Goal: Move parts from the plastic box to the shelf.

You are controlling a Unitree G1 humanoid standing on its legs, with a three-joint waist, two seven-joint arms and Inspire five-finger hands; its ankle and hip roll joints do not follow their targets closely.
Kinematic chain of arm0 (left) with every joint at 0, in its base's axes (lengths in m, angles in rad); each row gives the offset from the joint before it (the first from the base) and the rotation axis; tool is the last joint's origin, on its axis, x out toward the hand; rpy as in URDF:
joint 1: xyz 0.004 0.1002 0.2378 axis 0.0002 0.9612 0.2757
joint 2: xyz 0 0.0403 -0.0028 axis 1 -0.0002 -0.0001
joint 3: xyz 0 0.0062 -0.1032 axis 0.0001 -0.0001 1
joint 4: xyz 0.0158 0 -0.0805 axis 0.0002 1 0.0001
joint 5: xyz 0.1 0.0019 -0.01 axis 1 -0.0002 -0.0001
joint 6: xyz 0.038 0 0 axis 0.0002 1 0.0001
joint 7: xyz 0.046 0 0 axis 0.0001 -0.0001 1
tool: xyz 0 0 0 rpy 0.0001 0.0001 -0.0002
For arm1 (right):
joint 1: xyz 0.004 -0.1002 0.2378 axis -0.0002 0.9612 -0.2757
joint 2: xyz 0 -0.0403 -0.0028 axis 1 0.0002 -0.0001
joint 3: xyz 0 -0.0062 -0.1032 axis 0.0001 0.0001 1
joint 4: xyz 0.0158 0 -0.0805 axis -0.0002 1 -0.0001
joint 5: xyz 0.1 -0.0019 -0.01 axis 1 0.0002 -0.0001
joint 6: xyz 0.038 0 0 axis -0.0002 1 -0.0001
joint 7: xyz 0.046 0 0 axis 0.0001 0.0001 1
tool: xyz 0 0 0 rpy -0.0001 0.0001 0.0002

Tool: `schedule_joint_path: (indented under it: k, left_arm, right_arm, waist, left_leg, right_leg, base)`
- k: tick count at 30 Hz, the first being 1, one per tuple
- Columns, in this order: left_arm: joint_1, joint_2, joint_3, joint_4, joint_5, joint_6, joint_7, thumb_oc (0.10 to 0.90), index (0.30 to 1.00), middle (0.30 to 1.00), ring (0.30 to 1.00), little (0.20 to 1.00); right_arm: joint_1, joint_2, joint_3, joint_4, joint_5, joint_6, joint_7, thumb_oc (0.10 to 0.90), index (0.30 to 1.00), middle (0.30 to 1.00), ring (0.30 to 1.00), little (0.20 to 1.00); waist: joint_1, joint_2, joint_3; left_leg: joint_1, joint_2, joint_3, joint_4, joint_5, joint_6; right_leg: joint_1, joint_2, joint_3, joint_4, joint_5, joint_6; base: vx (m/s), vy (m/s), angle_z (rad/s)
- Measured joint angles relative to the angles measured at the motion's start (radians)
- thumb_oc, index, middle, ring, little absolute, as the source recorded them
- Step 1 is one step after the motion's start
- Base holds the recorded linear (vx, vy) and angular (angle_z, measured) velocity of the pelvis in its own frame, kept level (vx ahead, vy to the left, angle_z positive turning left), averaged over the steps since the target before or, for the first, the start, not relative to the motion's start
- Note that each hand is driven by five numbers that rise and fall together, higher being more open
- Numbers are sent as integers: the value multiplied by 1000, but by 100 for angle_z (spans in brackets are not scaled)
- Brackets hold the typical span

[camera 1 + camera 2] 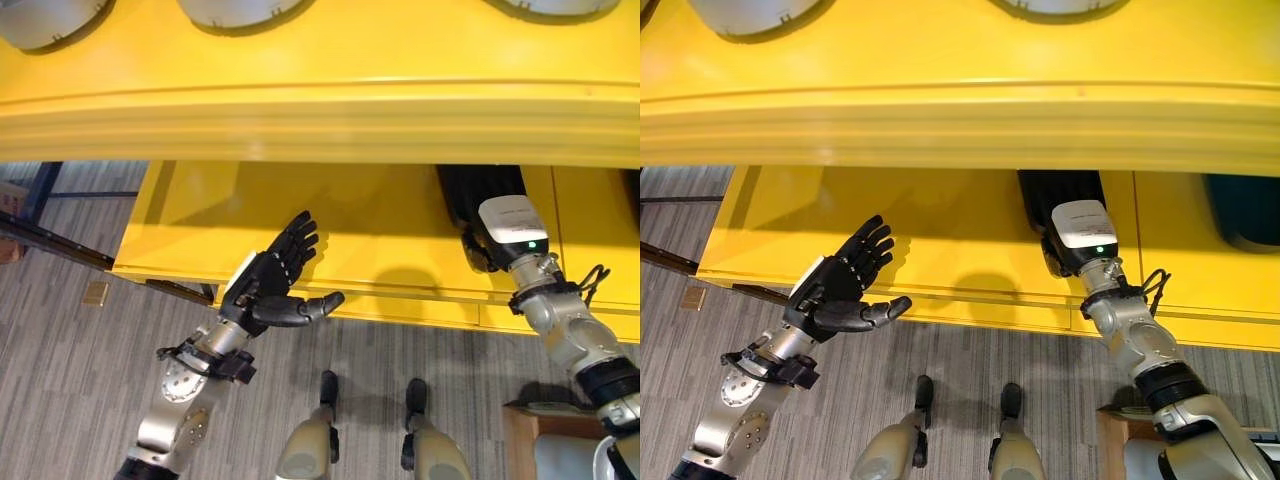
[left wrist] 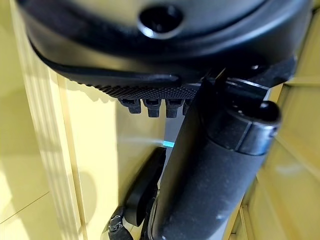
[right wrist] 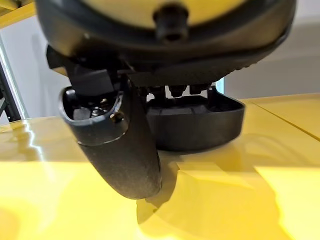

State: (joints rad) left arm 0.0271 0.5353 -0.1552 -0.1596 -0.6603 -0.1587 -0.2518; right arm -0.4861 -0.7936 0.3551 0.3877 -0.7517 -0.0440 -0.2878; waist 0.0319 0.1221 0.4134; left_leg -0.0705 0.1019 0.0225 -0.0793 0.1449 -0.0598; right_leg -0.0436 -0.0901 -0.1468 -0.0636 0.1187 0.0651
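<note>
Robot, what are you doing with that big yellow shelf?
The robot is reaching its right hand into the lower level of the yellow shelf, where a black part sits on the board just past its fingers. Whether it holds that part cannot be told. Its left hand hangs open and empty in front of the shelf edge. Pale round parts rest on the top level.

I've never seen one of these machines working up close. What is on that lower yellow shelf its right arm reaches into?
A black part lies on the lower yellow shelf, with the right hand over it. The upper shelf hides the part's far end, and the hand's fingers are hidden. The left hand is open beside the shelf.
</note>
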Motion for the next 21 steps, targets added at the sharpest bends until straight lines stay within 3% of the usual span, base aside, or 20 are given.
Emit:
schedule_joint_path:
  k: [5,21]
  left_arm:
    - [4,0,3,-9,2,0,0,900,1000,1000,1000,1000]
    - [-2,-6,6,-13,87,-4,9,900,1000,1000,1000,1000]
  right_arm:
    - [17,-6,-33,-44,28,-5,69,900,1000,1000,1000,1000]
    - [54,73,-112,-116,402,71,233,900,1000,1000,1000,1000]
  waist:
    - [-7,-2,1]
    - [-23,-19,2]
  left_leg:
    - [5,1,0,0,-1,0]
    - [25,2,0,0,-5,0]
  right_leg:
    - [2,1,3,0,0,0]
    - [25,3,4,-4,-1,0]
  base:
    - [9,-1,-2]
    - [0,0,0]
